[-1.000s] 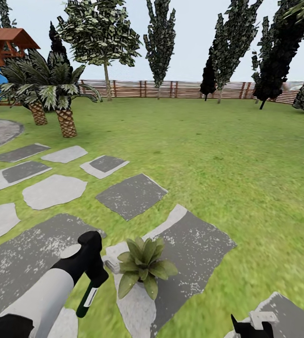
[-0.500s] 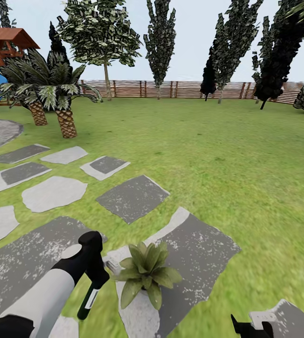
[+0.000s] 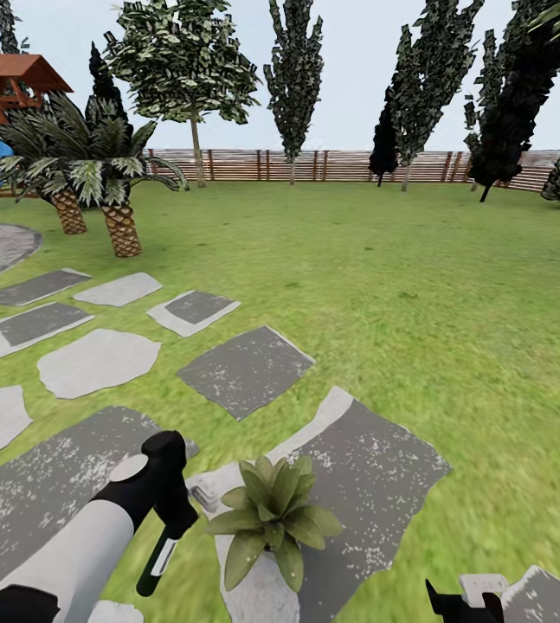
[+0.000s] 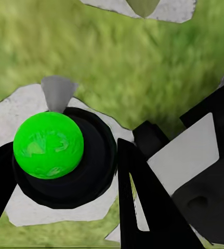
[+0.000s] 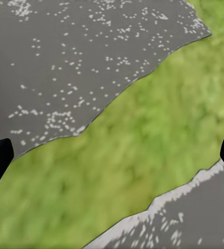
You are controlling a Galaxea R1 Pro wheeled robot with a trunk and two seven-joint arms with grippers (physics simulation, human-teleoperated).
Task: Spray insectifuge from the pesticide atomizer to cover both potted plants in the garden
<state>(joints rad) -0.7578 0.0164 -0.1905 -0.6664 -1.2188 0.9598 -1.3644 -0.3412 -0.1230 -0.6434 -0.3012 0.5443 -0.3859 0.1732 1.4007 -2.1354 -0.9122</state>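
Observation:
One potted plant (image 3: 273, 515), a low rosette of pointed green leaves, stands on a grey and white stepping stone (image 3: 375, 476) close in front of me in the garden. I see no insectifuge specks on its leaves. My left gripper (image 3: 171, 506) is shut on the pesticide atomizer (image 3: 160, 554), a dark bottle with a white label hanging just left of the plant. In the left wrist view, the atomizer's bright green cap (image 4: 48, 145) sits between the fingers of the left gripper (image 4: 65, 187). The right gripper (image 3: 463, 606) is low at the right; the wrist view shows the right gripper (image 5: 112, 155) open over grass and stone.
More stepping stones (image 3: 98, 362) run off to the left across the lawn (image 3: 418, 285). Two palms (image 3: 119, 216) and a red playhouse (image 3: 3, 86) stand far left. A slatted wooden fence (image 3: 314, 164) with tall trees closes the back, and paving (image 3: 3, 247) lies left.
The whole picture has shifted, so the camera moved: the plant and near stones now sit lower and slightly right. The left gripper still holds the atomizer.

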